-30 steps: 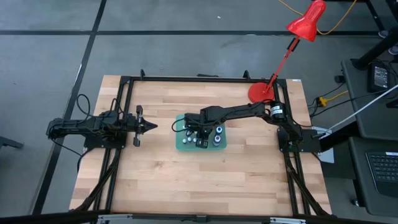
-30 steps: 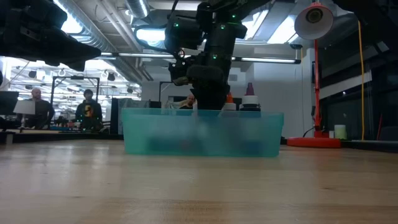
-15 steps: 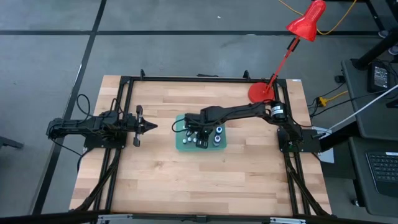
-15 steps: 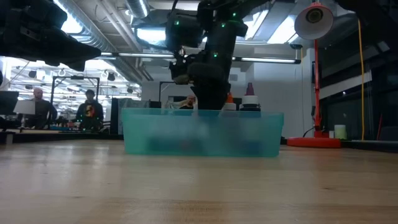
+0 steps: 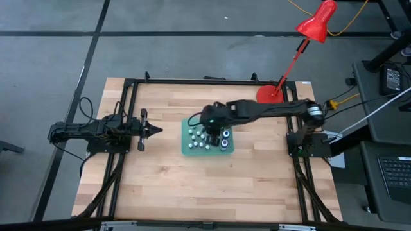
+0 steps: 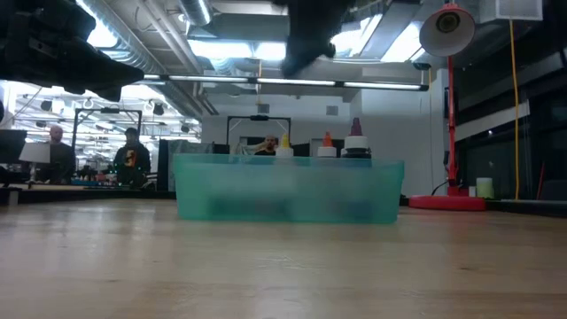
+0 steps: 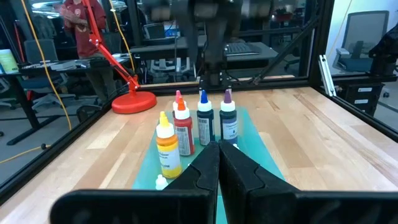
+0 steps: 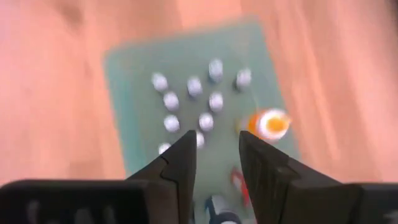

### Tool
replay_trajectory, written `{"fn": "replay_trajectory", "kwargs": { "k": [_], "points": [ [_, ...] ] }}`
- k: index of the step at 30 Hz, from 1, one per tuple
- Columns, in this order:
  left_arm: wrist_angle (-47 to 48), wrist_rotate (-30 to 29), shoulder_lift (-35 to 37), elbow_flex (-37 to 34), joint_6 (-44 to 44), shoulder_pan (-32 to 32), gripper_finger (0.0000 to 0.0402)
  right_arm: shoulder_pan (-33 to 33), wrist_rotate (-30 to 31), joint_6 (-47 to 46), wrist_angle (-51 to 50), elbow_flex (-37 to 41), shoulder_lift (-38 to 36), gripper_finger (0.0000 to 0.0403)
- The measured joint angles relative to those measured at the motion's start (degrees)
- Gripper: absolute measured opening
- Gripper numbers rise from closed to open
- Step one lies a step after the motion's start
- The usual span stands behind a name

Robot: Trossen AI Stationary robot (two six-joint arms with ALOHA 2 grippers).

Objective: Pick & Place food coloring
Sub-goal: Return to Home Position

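**Bottles binned:** The right pincer (image 8: 216, 144) hangs high over the bin (image 6: 213, 190), its two fingers parted and nothing between them. Directly beneath it stand the bottles (image 8: 206, 121), all inside the bin. A cluster of small whitish caps sits under and just ahead of the fingertips. An orange bottle (image 8: 268, 123) stands off to one side of them, and a few taller, coloured ones stand back toward the arm's base. With every bottle in view inside the bin, the sorting looks finished, and the arm appears to be heading for its rest position.

The left pincer (image 7: 217, 149) waits high over the worktop (image 5: 160, 186), fingers pressed together and empty, its tip aimed at the bin near in front of it. Closest to that tip are small white-capped bottles, with yellow, red, blue and purple-capped ones just behind. A red lamp (image 5: 313, 24) leans over the worktop's corner, well apart from both pincers.

The bottles look light, stiff and smooth-sided. They are probably plastic, narrow in the base and easy to tip. Were one to be lifted again, the sound hold would be from straight above, a finger on either side of the cap or neck. They stand close together, so spread fingers coming down could knock a neighbour over.
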State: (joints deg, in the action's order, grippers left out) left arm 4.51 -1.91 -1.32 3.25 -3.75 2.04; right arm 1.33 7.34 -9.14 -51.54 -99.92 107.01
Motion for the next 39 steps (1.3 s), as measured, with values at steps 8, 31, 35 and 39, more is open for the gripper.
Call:
{"fn": "replay_trajectory", "kwargs": {
  "k": [8,31,35,39],
  "points": [
    [0.0,0.0,0.0,0.0,0.0,0.0,0.0004,3.3,6.8,7.6,3.7,0.1,-11.5,0.0118],
    [0.0,0.0,0.0,0.0,0.0,0.0,0.0004,-6.5,-14.9,5.1,73.0,75.4,-70.3,0.0008],
    [0.0,0.0,0.0,0.0,0.0,0.0,0.0004,-7.6,-15.1,2.4,82.0,86.1,-80.1,0.0004],
    [0.0,0.0,0.0,0.0,0.0,0.0,0.0004,-7.6,-15.1,-0.3,86.6,93.1,-88.8,0.0005]
  ]
}}
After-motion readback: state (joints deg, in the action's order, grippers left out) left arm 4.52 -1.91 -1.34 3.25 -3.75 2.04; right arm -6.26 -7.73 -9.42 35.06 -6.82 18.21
